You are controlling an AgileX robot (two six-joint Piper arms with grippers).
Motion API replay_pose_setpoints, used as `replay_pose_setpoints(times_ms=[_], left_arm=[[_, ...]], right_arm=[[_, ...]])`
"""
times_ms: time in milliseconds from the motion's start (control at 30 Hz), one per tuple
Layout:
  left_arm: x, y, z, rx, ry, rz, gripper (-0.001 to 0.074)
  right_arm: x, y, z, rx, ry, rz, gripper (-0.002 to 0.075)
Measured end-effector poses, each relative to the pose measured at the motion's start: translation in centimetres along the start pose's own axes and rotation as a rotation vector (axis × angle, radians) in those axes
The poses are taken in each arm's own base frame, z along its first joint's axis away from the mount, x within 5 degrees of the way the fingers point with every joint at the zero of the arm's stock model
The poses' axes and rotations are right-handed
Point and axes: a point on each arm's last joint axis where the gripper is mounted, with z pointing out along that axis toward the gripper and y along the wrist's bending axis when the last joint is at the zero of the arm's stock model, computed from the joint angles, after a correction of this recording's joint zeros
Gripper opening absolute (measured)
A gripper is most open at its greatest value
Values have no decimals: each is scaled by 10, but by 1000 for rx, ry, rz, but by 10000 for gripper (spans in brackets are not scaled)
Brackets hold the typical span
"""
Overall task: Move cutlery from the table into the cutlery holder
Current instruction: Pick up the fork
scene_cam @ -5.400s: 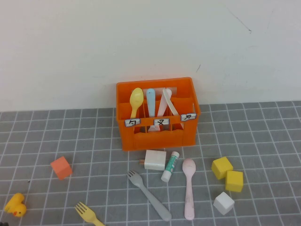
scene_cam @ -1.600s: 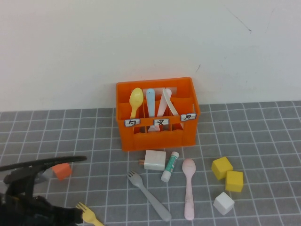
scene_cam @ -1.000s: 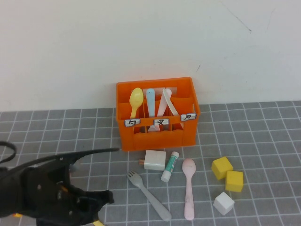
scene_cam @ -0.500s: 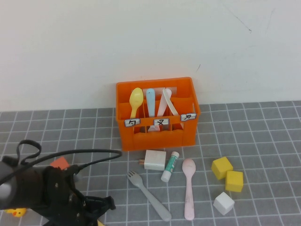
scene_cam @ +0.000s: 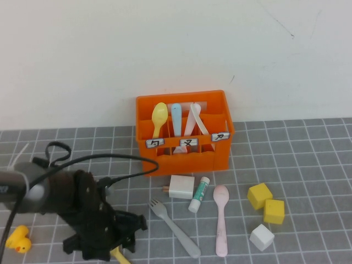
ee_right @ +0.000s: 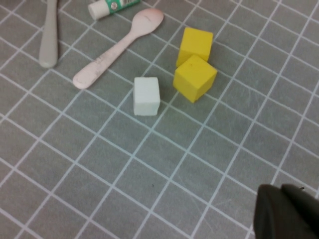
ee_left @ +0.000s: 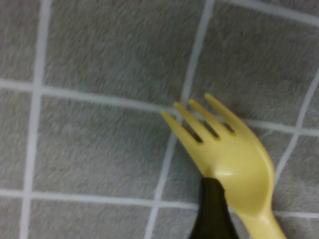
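Working from my desk, I see the left arm has swung in from the near left of the bright orange plastic crate with divided compartments (scene_cam: 184, 159) and its left gripper (scene_cam: 107, 245) now sits low over the small yellow plastic fork (ee_left: 234, 154), which lies flat on the grey tiled table (scene_cam: 308, 165), well in front of the crate and to its left. That puts me at the pick-up of the first piece, I judge, with nothing lifted yet. This claw is partly spread, though the wrist camera shows only one dark part of it crossing the fork's neck. The grey plastic fork (scene_cam: 175, 228) and the pale pink plastic spoon (scene_cam: 221, 220) lie untouched in front of the crate, either side of a white-and-green tube (scene_cam: 199, 194), so most of the job is still ahead. The right gripper (ee_right: 281, 199) is clenched on nothing and out of the overhead shot; its own camera looks down on the spoon, two yellow cubes (ee_right: 194, 64) and a white cube (ee_right: 146, 95), so it hovers on the side of them away from the crate. From above, only a scrap of the yellow fork's handle peeks out from under the arm, and the little orange cube that stood left of the crate is now covered. The crate's three white labels read 勺, 叉 and 刀 from left to right.
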Motion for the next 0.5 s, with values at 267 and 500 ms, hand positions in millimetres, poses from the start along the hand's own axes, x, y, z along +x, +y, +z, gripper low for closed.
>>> replay_pose_setpoints(times_ms=[267, 500], left_arm=[[-25, -22, 2, 32, -34, 152, 422], [-28, -35, 0, -5, -4, 192, 423]], right_arm=[[0, 0, 0, 1, -2, 1, -3], [-1, 0, 0, 4, -8, 4, -3]])
